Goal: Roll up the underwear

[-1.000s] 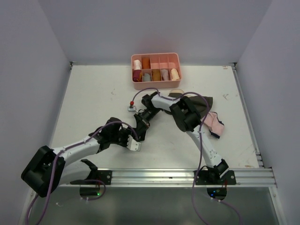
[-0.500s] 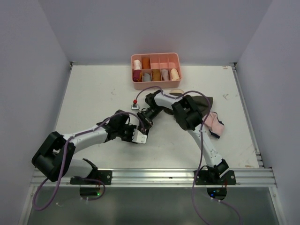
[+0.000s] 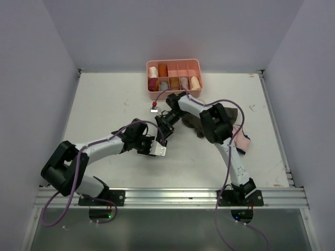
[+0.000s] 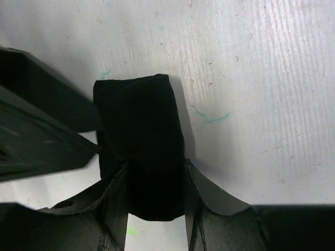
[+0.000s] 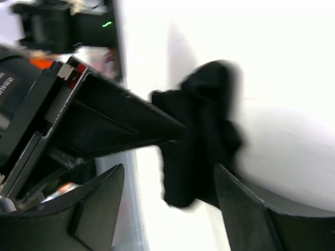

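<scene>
Lying on the white table point(image 3: 104, 104) near its middle, the underwear point(image 4: 138, 157) shows in the left wrist view as a compact black roll, with its length running away from the camera and its near end between the fingers point(image 4: 201, 191) of the left gripper point(image 4: 155, 175). Both of those fingers press against the sides of the roll, so the left jaws are closed on it. In the right wrist view the underwear point(image 5: 201, 136) is a blurred dark bundle. It sits between the wide-spread fingers point(image 5: 99, 201) of the right gripper point(image 5: 167, 178), and a gap shows on its left side, so those jaws stand open around the cloth without holding it. The left gripper's dark body reaches in from the left of that view and meets the bundle. From above, the left gripper point(image 3: 157, 148) comes in low from the near left and the right gripper point(image 3: 165, 127) points down at it from the far side, the two tips close together. The roll itself is hard to pick out between them. Beyond the right arm lies an olive-brown garment point(image 3: 230, 114), partly covered by the arm. A pale pink garment point(image 3: 242, 138) with dark trim lies just to its near right. At the far edge of the table stands a pink divided tray point(image 3: 174, 65) with rolled cloths in its compartments.
</scene>
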Available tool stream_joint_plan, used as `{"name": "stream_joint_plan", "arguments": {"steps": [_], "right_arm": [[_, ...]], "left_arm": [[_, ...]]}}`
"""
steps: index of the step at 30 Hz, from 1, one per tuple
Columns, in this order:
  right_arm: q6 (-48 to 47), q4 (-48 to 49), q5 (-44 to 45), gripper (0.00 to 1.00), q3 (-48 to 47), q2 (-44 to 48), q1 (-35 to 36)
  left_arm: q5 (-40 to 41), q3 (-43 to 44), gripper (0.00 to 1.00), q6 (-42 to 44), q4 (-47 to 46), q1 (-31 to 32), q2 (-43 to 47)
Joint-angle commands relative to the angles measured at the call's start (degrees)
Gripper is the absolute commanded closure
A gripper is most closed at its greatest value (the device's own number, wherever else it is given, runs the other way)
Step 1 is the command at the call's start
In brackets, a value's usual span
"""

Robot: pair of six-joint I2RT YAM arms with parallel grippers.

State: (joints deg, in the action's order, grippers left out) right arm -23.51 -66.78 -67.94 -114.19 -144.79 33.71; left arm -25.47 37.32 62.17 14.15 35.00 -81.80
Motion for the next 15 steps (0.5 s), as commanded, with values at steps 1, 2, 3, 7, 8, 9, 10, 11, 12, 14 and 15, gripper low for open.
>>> {"name": "stream_joint_plan", "arguments": {"steps": [1,2,3,7,8,9,10,11,12,14,15], "right_arm": [[2.32,13.32,13.34,0.25,-0.69,7.40,-5.67],[3.63,14.48,14.15,0.23,-0.25,8.64,-6.81],[4.25,15.71,15.11,0.22,0.80,9.87,-7.43],[2.95,18.70,16.79,0.21,3.18,17.67,-10.85],[1.11,19.32,17.31,0.21,4.40,19.79,-12.17],[0.23,21.50,17.58,0.21,8.16,21.90,-12.88],[-1.09,22.22,17.67,0.21,10.20,26.27,-13.49],[-4.58,22.66,18.63,0.21,12.04,28.32,-14.28],[-6.44,22.75,19.85,0.21,15.11,29.99,-14.29],[-10.74,22.84,21.70,0.22,19.07,35.07,-14.38],[-12.08,22.58,22.41,0.23,19.96,36.67,-14.38]], "left_arm": [[-1.76,-0.15,1.00,-0.83,17.47,-0.20,-4.59],[-2.73,1.68,1.00,-0.91,18.45,-0.46,-5.21],[-3.70,2.75,1.00,-0.74,19.67,-0.64,-7.13],[-10.01,8.19,1.00,1.02,27.91,-2.48,-12.93],[-10.82,11.51,1.00,2.33,30.12,-3.44,-16.51],[-11.87,13.29,1.00,3.21,34.67,-3.97,-18.46],[-13.45,15.39,1.00,4.35,37.41,-4.67,-20.75],[-14.24,19.76,1.00,5.06,39.79,-6.16,-25.38],[-15.12,22.07,1.00,7.07,45.03,-6.87,-27.78],[-17.76,28.55,1.00,9.53,49.55,-9.68,-33.91],[-18.38,30.77,1.00,9.98,53.48,-10.56,-35.78]]}}
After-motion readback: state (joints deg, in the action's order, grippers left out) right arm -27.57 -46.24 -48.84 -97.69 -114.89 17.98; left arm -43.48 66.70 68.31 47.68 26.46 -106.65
